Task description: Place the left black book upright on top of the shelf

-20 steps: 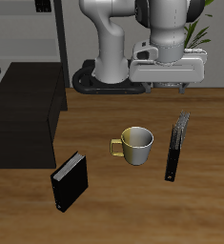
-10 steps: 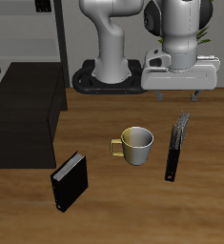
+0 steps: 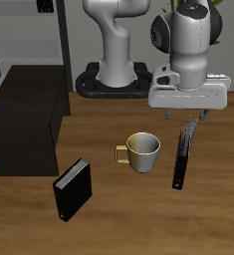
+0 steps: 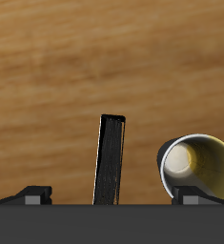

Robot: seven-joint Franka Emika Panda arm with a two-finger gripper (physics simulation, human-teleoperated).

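The left black book stands upright on the wooden table beside a mug, its thin edge toward the camera. It also shows in the wrist view, seen end-on between the fingers. My gripper hangs open just above the book's far end, touching nothing; in the wrist view its two fingertips stand wide apart. The shelf, a low black cabinet with a flat top, sits across the table, well away from the gripper.
A yellowish mug stands close beside the book and shows in the wrist view. A second black book stands near the table's front edge by the shelf. A grey open-frame rack is behind the shelf.
The gripper has come down and forward from near the robot's base to just above the left black book. The books and mug have not moved.
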